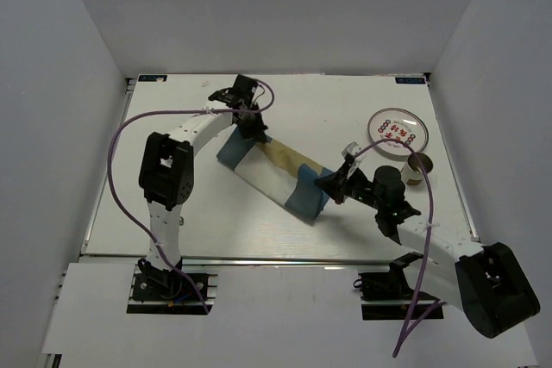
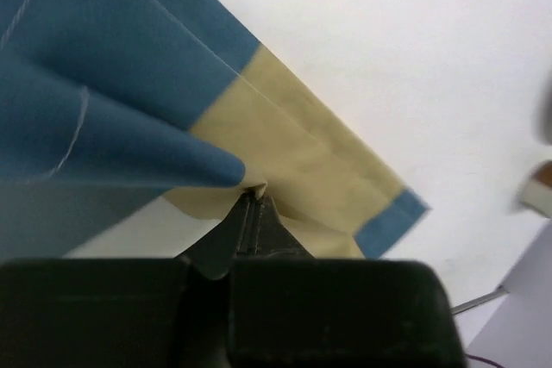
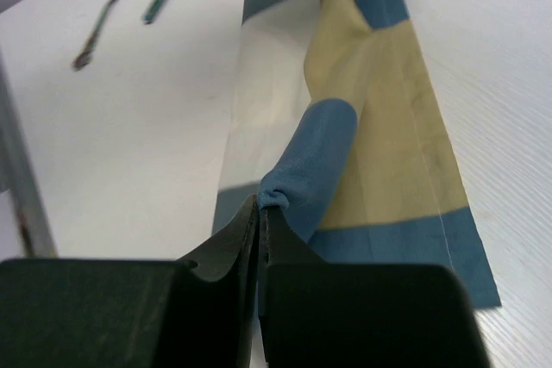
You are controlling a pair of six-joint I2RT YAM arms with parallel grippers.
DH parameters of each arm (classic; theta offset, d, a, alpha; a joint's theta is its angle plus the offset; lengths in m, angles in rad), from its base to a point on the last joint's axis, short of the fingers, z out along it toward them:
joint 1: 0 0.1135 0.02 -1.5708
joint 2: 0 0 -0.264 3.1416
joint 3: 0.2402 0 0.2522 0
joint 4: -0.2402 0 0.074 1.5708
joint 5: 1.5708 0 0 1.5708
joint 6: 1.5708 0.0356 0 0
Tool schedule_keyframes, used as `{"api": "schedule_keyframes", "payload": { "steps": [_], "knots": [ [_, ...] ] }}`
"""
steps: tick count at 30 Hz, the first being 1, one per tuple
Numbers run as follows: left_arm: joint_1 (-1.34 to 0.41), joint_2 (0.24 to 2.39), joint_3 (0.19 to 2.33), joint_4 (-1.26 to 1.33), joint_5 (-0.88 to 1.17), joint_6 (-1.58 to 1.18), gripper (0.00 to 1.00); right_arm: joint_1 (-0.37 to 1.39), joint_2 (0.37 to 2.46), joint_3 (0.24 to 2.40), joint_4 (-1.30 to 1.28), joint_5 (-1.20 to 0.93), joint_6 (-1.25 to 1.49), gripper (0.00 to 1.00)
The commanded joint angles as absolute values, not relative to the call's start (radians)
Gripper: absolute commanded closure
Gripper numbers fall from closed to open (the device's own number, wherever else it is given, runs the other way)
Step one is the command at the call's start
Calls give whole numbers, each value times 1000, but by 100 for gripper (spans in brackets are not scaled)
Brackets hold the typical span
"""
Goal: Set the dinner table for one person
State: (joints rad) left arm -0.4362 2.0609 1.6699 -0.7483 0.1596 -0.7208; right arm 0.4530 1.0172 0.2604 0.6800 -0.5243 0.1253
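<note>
The desk (image 1: 345, 105) spreads under everything; across its middle the placemat (image 1: 278, 163) hangs slantwise, its far-left end clamped in the left pincer (image 2: 254, 197), its near-right end in the right pincer (image 3: 263, 206).

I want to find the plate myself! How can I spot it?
Look at the big white dinner table, toward its far right corner. The plate lies there, just beyond a small cup. It is the only round flat thing, with little red marks inside.

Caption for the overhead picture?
The left gripper and right gripper pinch opposite ends of the blue-and-tan placemat on the dinner table.
</note>
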Motion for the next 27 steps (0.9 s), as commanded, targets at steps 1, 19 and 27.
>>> {"api": "schedule_keyframes", "payload": {
  "steps": [1,19,27],
  "knots": [
    [-430,2098,1848,-683,215,-663,100,449,1094,374,683,-347,147,100],
    [-454,1655,1182,-273,-28,-707,82,449,1252,637,454,-478,75,28],
    [-485,1328,829,-370,-155,-776,27,468,1051,354,627,-633,232,11]
  ]
}}
